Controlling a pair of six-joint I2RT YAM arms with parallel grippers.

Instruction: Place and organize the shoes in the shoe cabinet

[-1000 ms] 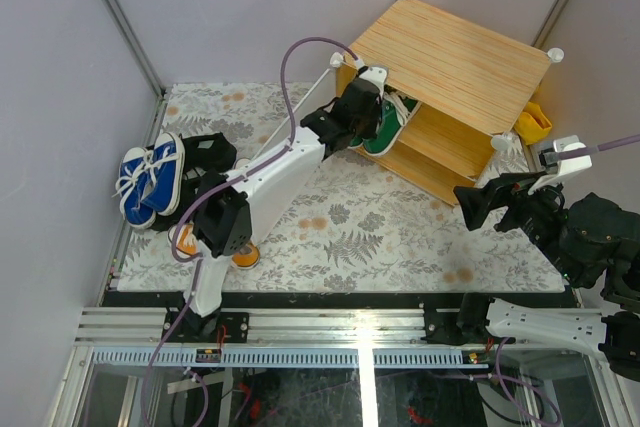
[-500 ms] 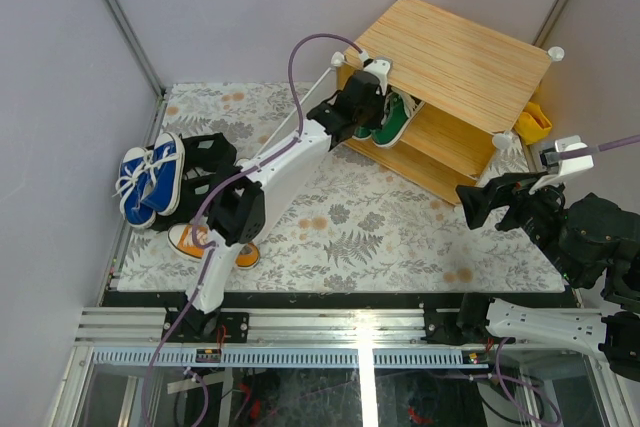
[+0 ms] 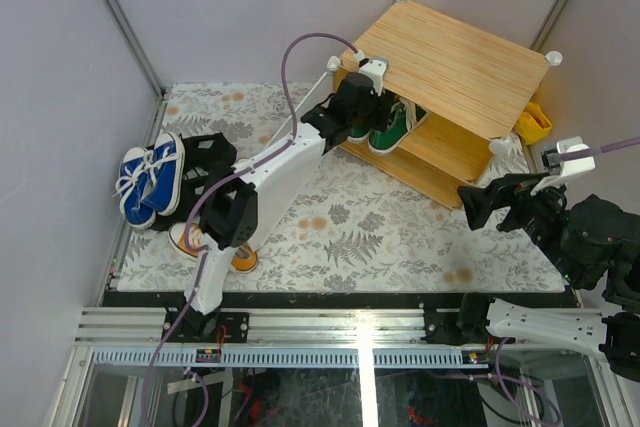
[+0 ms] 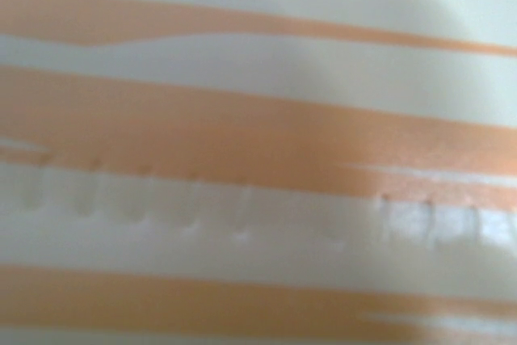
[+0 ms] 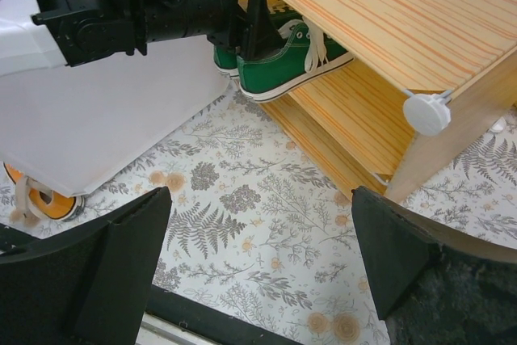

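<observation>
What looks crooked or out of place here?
The green sneakers hang partly off their shelf in the shoe cabinet, poking past its front edge. The cabinet itself sits skewed to the edges of the table.

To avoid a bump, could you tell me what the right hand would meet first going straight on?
The right hand would probably meet the shoe cabinet first, though depth is unclear.
</observation>
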